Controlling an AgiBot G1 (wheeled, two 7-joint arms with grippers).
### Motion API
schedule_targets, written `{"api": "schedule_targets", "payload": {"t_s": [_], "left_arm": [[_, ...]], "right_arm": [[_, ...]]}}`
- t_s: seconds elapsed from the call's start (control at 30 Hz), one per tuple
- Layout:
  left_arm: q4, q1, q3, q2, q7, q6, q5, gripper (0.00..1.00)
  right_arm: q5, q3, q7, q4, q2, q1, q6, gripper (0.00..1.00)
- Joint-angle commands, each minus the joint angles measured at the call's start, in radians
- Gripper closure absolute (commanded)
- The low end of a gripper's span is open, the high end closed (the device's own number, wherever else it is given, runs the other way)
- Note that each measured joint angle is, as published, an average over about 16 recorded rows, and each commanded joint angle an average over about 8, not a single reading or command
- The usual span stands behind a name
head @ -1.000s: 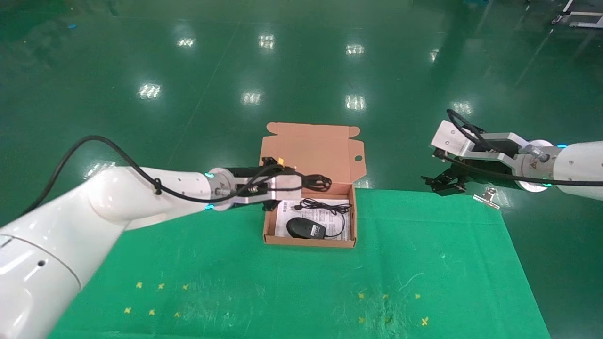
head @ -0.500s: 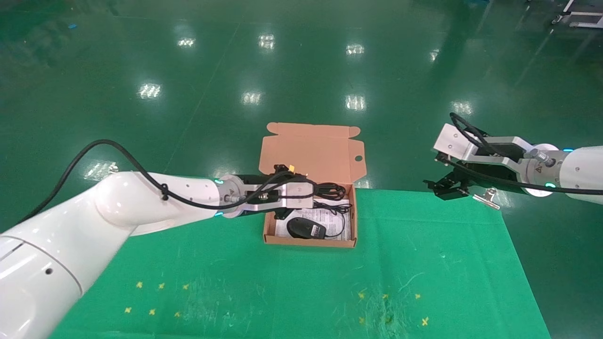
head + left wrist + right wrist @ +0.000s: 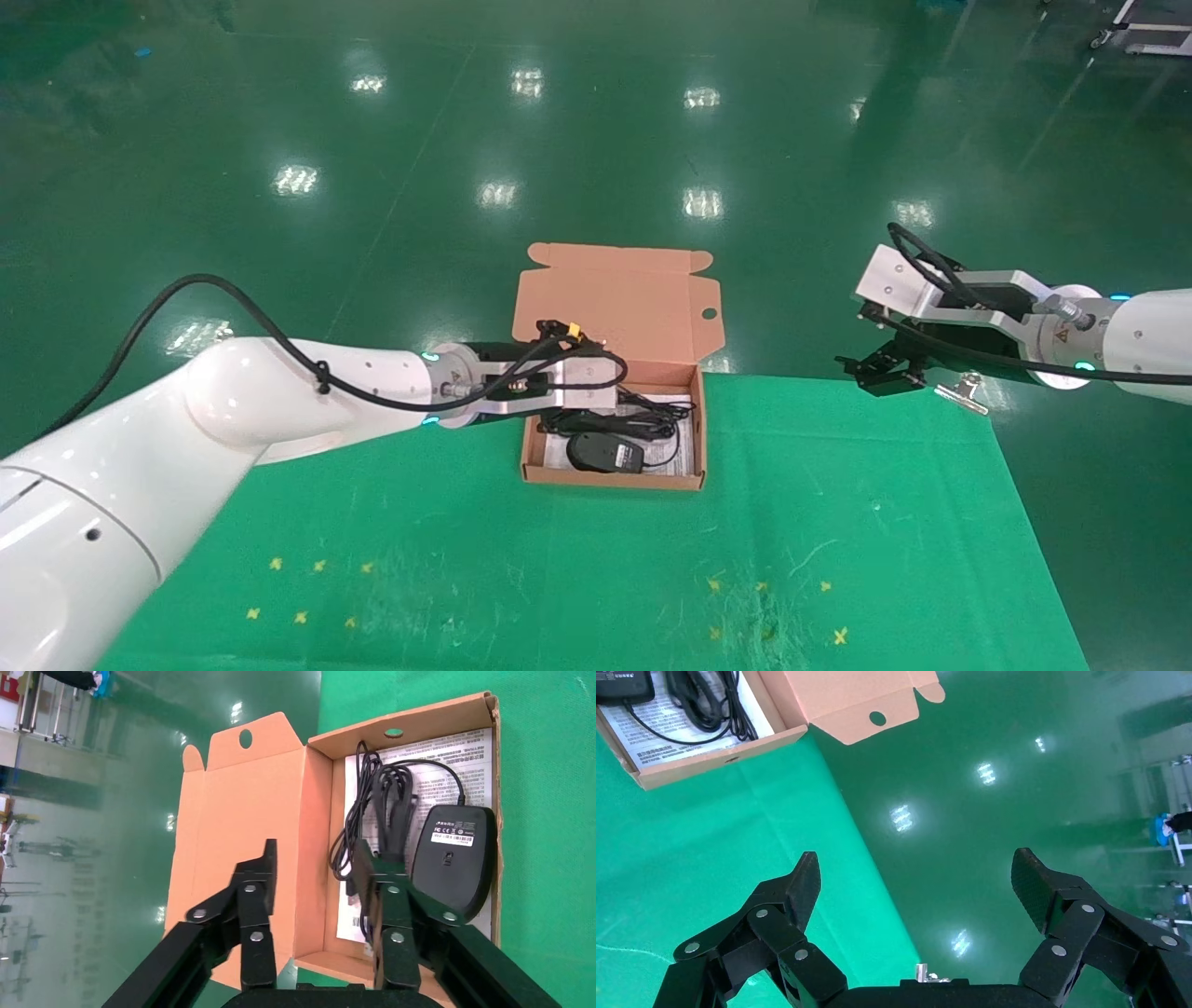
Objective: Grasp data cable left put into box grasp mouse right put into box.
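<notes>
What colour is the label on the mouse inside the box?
White, with small dark print, on the black mouse lying in the box. The left wrist view shows it best.

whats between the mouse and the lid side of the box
The data cable, bundled on the leaflet beside the mouse, inside the box, in the left wrist view.

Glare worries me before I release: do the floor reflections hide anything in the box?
Head view: bright lamp reflections sit on the floor, beyond the box. Left wrist view: mouse and data cable evenly lit, no glare.
</notes>
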Motion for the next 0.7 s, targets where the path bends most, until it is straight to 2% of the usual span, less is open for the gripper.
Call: {"api": "schedule_targets", "payload": {"t_s": [0.03,0.13,0.43,0.53,0.7], "left_arm": [[-0.011,-0.001,-0.002,-0.009,0.001,0.000,-0.003,0.00],[-0.017,-0.048,-0.016,-0.035,-0.009,-0.019,-0.006,0.00],[0.020,-0.171,-0.038,-0.076,-0.048,-0.053,0.000,0.00],[0.015,-0.177,-0.048,-0.088,-0.057,-0.046,-0.008,0.00],[-0.030,-0.139,-0.089,-0.130,-0.091,0.010,-0.055,0.00]], "right_arm": [[0.001,0.001,-0.001,-0.002,0.000,0.000,0.002,0.00],[-0.021,0.011,-0.004,0.019,0.014,0.037,0.006,0.00],[-0.142,-0.007,-0.047,0.092,0.025,0.163,-0.087,0.00],[-0.143,0.002,-0.055,0.105,0.023,0.171,-0.109,0.00],[-0.076,0.062,-0.076,0.117,0.029,0.125,-0.160,0.00]]}}
